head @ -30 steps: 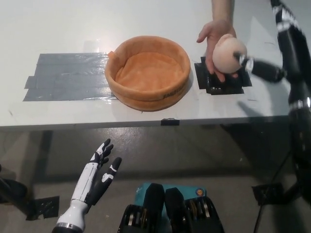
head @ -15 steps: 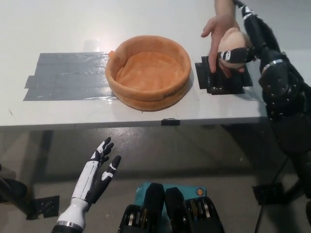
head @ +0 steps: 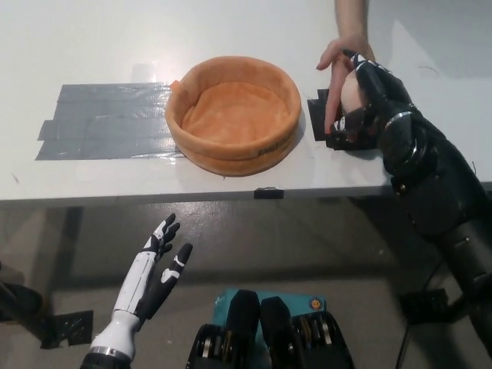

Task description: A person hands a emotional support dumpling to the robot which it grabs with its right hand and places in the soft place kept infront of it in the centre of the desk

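The peach-coloured dumpling [head: 351, 91] is almost wholly hidden at the right of the desk; only a sliver shows. A person's hand [head: 338, 65] reaches in from the top and holds it from the left. My black right hand [head: 374, 98] lies over the dumpling from the right, touching it; its grip is not visible. The soft orange round bed [head: 231, 159] sits in the desk's centre, to the left of both hands, with nothing in it. My white left hand [head: 152, 278] rests open below the desk's front edge at lower left.
A patch of grey tape [head: 104, 121] lies on the white desk [head: 92, 38] left of the bed. A black tape square [head: 317, 117] is under the dumpling. The desk's front edge [head: 192, 196] runs across the middle of the view.
My right arm has swung in from the right and lowered, so the hand now covers the dumpling. The person's hand stays at the dumpling. The left hand has not moved.
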{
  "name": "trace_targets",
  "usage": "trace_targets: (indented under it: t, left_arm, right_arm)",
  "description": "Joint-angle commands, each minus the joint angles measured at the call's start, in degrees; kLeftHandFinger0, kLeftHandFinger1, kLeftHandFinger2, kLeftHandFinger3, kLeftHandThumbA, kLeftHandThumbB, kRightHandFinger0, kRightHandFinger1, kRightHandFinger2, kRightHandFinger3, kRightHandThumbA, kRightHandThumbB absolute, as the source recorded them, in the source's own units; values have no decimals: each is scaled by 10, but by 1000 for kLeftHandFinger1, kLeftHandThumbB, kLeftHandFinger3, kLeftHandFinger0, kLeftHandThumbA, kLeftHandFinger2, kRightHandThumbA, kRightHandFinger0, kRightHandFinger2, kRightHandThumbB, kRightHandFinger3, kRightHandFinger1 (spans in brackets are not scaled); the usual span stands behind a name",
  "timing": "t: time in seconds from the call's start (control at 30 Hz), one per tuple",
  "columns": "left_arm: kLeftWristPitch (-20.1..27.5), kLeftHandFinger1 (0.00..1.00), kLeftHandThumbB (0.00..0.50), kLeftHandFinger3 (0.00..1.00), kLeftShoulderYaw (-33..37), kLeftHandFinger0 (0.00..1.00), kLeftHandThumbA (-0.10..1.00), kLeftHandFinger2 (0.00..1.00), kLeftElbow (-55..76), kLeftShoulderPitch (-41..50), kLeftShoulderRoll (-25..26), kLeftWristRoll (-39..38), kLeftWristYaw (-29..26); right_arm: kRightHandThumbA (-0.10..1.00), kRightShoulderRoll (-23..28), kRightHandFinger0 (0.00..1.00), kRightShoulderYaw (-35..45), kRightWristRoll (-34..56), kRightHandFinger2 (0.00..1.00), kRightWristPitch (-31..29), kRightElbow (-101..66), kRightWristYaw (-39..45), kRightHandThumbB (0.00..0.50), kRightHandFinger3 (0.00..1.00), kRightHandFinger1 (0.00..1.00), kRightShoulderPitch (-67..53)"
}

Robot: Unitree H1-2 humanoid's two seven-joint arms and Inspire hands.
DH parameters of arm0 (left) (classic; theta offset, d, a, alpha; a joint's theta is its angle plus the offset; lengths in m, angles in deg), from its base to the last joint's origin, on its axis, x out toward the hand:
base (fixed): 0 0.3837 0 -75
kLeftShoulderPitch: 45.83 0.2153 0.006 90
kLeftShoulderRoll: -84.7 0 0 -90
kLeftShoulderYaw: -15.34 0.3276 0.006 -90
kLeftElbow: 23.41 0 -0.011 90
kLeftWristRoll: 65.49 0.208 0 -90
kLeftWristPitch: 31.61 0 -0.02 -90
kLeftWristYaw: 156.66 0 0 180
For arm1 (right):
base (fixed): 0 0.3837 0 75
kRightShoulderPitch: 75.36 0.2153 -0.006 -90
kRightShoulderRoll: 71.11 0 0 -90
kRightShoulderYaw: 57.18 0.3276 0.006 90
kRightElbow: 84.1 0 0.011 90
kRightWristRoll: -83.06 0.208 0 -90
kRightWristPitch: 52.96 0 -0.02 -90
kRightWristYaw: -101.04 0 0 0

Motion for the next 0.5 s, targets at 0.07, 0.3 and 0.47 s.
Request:
trace_targets:
  t: [0.07,0.3,0.47]
  left_arm:
    - [15,1000,53,1000,-4,1000,896,1000,18,-10,1,0,-6]
    - [21,1000,53,1000,-4,1000,914,1000,15,-13,1,1,-7]
    - [25,1000,58,1000,-5,1000,924,1000,8,-22,0,0,-9]
  right_arm:
    - [498,8,1000,-68,-88,1000,25,63,-95,331,1000,1000,55]
    - [-89,9,794,-51,-75,901,10,96,-199,252,925,780,62]
    - [-100,15,0,-25,-49,423,-63,99,-259,266,367,100,57]
